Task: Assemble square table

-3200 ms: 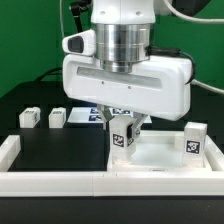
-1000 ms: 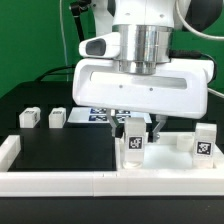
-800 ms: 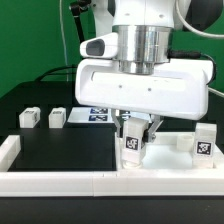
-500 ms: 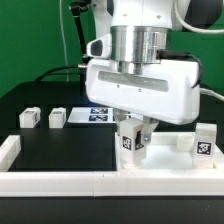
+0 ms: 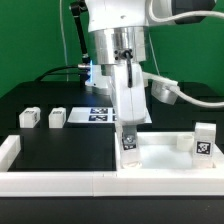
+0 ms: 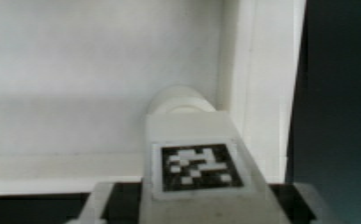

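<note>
The square table slab (image 5: 165, 152) lies flat on the black bench (image 5: 60, 150), toward the exterior view's right, just behind the low border wall (image 5: 60, 181). At the slab's corner nearest the exterior view's left, one leg block (image 5: 130, 143) stands upright with its tag facing the camera, clenched in the hand (image 5: 128, 130). The wrist view shows the same leg block (image 6: 198, 160) between the dark fingers (image 6: 116, 200) over the slab's white surface (image 6: 70, 120); whether it is seated in the corner recess cannot be told. A second leg block (image 5: 203, 140) stands at the slab's far right edge. Two more leg blocks (image 5: 29, 117) (image 5: 58, 118) sit apart on the bench, near the marker board (image 5: 100, 113).
</note>
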`<state>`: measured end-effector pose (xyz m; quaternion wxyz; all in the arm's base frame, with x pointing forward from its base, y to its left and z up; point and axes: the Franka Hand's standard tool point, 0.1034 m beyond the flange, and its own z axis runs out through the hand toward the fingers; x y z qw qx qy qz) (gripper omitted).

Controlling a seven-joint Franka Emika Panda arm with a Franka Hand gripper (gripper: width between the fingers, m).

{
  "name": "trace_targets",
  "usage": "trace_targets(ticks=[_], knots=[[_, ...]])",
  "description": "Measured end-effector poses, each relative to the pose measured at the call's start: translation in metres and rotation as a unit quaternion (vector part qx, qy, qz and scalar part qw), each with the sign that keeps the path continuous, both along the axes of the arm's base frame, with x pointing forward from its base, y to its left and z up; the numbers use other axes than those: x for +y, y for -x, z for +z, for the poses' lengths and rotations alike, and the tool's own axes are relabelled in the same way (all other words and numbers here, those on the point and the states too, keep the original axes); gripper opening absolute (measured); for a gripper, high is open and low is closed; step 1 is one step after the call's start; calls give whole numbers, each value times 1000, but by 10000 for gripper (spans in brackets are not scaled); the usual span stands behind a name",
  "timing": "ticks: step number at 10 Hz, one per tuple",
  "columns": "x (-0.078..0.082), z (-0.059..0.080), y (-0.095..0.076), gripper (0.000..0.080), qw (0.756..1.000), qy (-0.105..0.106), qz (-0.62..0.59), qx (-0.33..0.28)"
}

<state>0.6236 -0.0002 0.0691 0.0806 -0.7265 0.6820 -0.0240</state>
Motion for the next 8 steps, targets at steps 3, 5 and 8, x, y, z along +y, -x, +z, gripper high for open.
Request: trace_targets(ticks=[3, 5, 8], knots=[[8, 5, 0, 577, 972, 40, 231, -16], [6, 4, 0, 644, 954, 49, 296, -21], [7, 1, -5, 649, 855, 111, 506, -32]])
